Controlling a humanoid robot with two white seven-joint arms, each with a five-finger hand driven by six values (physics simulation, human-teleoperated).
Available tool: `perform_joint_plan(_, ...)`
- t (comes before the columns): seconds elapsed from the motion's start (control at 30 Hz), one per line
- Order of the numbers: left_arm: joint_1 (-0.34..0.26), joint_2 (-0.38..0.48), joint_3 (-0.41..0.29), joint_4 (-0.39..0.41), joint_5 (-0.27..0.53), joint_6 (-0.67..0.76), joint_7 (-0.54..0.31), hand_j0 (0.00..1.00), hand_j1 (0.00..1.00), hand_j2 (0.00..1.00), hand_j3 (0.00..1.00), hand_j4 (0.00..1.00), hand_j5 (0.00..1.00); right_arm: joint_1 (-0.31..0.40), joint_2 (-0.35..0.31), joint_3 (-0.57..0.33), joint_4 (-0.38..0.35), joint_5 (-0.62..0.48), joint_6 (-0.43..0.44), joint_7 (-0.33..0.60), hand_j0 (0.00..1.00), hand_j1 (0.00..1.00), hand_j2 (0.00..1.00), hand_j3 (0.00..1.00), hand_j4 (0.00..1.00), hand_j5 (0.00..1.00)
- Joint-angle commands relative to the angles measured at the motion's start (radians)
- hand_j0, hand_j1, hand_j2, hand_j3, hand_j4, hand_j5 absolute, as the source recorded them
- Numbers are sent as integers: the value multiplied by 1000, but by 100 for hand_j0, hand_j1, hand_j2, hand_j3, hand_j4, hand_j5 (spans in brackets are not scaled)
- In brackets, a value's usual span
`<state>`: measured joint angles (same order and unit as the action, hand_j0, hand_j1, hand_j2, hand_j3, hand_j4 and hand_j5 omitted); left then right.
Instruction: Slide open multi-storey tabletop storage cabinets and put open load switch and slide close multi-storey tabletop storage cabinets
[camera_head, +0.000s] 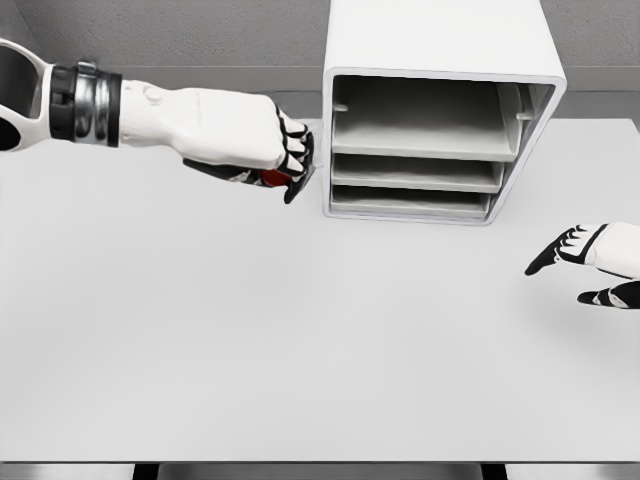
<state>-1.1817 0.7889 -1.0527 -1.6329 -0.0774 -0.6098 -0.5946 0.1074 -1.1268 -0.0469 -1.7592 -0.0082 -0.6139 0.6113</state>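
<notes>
A white multi-storey storage cabinet (440, 120) stands at the back of the table, its front showing three grey drawer trays. My left hand (285, 165) hovers just left of the cabinet's lower left corner. Its fingers are curled around a small red object (275, 178), mostly hidden under the palm, which looks like the load switch. My right hand (585, 262) rests low at the right edge of the table, its fingers spread and holding nothing, well clear of the cabinet.
The white table (300, 350) stretches wide in front of the cabinet, with its front edge near the bottom of the view. A grey wall runs behind the cabinet.
</notes>
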Motion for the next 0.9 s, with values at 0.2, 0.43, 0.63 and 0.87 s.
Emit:
perform_joint_plan(0.2, 88, 131, -4, -5, -4, -1, -16, 44, 44, 44, 44, 44, 44, -38, 7, -8, 0, -7, 3, 0, 98, 98, 98, 98, 98, 98)
perform_joint_plan(0.43, 109, 164, -7, -4, -41, -1, -16, 44, 44, 44, 44, 44, 44, -35, 9, -4, 0, -7, 3, 0, 98, 98, 98, 98, 98, 98)
perform_joint_plan(0.63, 108, 165, -7, -5, -41, -1, -16, 44, 44, 44, 44, 44, 44, -43, 9, -4, 0, -7, 3, 0, 85, 85, 85, 85, 85, 85)
perform_joint_plan(0.87, 109, 165, -4, -4, -42, -1, -16, 54, 54, 54, 54, 54, 54, -244, 33, 198, 0, 4, 3, 0, 91, 91, 91, 91, 91, 91)
